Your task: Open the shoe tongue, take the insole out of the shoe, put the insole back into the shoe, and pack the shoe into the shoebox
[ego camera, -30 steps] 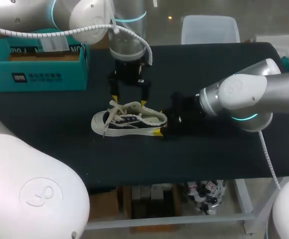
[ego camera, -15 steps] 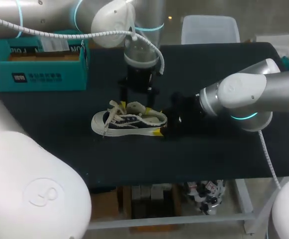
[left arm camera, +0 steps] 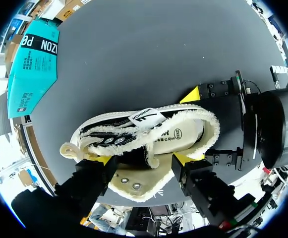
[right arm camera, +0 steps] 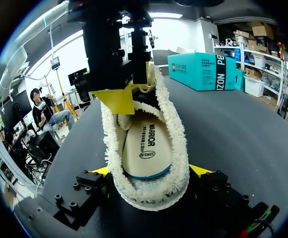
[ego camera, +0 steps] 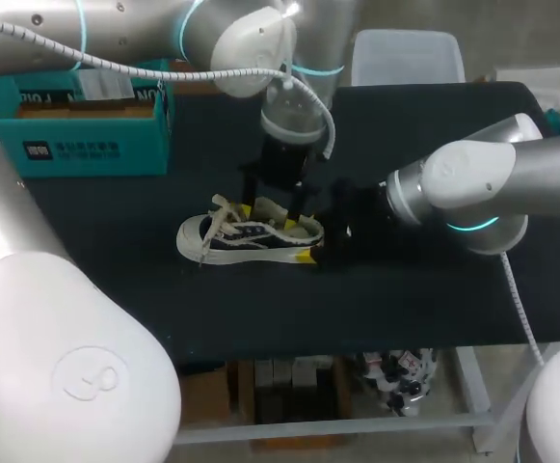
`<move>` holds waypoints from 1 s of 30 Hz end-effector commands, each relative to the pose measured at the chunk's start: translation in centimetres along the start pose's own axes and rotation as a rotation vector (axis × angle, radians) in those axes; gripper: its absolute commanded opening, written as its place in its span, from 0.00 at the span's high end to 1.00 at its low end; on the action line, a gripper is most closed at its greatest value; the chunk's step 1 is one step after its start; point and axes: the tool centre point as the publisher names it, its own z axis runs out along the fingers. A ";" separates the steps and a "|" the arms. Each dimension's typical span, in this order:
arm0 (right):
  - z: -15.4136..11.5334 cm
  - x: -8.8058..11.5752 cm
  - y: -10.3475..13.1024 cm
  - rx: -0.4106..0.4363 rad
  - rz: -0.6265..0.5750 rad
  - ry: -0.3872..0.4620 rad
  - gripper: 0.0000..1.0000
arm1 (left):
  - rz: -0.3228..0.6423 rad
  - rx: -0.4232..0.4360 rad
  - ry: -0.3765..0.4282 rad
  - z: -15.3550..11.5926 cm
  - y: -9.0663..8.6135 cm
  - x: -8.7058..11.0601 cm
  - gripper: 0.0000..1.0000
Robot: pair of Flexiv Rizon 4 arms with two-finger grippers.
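The left pincer [left arm camera: 143, 158] hangs straight down over the sneaker [left arm camera: 144, 136], its yellow tips spread wide and gripping nothing. In the right wrist view one tip dips at the sneaker's mouth, just ahead of the visible part of the insole [right arm camera: 146, 148]. That stance reads as getting ready to work at the opening, either pushing the labelled tongue [left arm camera: 147, 118] aside or reaching for the insole. Which of the two, I cannot tell.

The right pincer [right arm camera: 151, 171] comes in low along the desk [ego camera: 405, 299] and pinches the sneaker's heel, one tip on either side. This looks like a brace, so the sneaker will not slide or tip while the other arm pries from above.

The sneaker rests upright on its sole near the desk's middle, toe toward the robot's left and heel toward its right, with cream laces [ego camera: 224, 214] loose over the front. The insole lies flat inside, so I judge the taking-out not yet done.

The teal shoebox [ego camera: 72, 145] sits at the desk's far left corner, well apart from the sneaker. There it is out of both arms' way until packing.
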 end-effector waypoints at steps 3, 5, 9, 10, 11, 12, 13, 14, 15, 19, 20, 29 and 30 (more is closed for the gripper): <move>0.3 0.1 -0.3 -0.003 -0.001 0.002 1.00 | -0.008 -0.010 -0.024 1.0 -0.1 0.1 0.46; 0.3 0.1 -0.3 -0.003 -0.001 0.002 1.00 | -0.013 -0.011 -0.022 1.2 0.0 0.0 0.60; 0.3 0.1 -0.3 -0.003 -0.001 0.002 1.00 | -0.020 -0.001 0.003 1.2 0.4 -0.4 1.00; 0.3 0.1 -0.3 -0.003 -0.001 0.002 1.00 | -0.020 0.000 0.004 1.2 0.6 -0.5 1.00; 0.3 0.1 -0.3 -0.003 -0.001 0.002 1.00 | -0.020 0.003 0.006 1.2 0.7 -0.6 1.00; 0.3 0.1 -0.3 -0.003 -0.001 0.002 1.00 | -0.022 0.005 0.007 1.2 0.7 -0.6 1.00; 0.3 0.1 -0.3 -0.003 -0.001 0.002 1.00 | -0.024 0.008 0.009 1.2 0.8 -0.7 1.00; 0.3 0.1 -0.3 -0.003 -0.001 0.002 1.00 | -0.026 0.012 0.012 1.1 0.9 -0.8 1.00; 0.3 0.1 -0.3 -0.003 -0.001 0.002 1.00 | -0.028 0.018 0.016 1.1 1.0 -0.9 1.00; 0.3 0.1 -0.3 -0.003 -0.001 0.002 1.00 | -0.043 0.056 0.045 0.6 1.5 -1.5 1.00; 0.3 0.1 -0.3 -0.003 -0.001 0.002 1.00 | -0.047 0.065 0.051 0.5 1.6 -1.6 1.00; 0.3 0.1 -0.3 -0.003 -0.001 0.002 1.00 | -0.076 0.142 0.172 -0.9 2.6 -3.5 1.00; 0.3 0.1 -0.3 -0.003 -0.001 0.002 1.00 | -0.079 0.153 0.192 -1.1 2.7 -3.8 1.00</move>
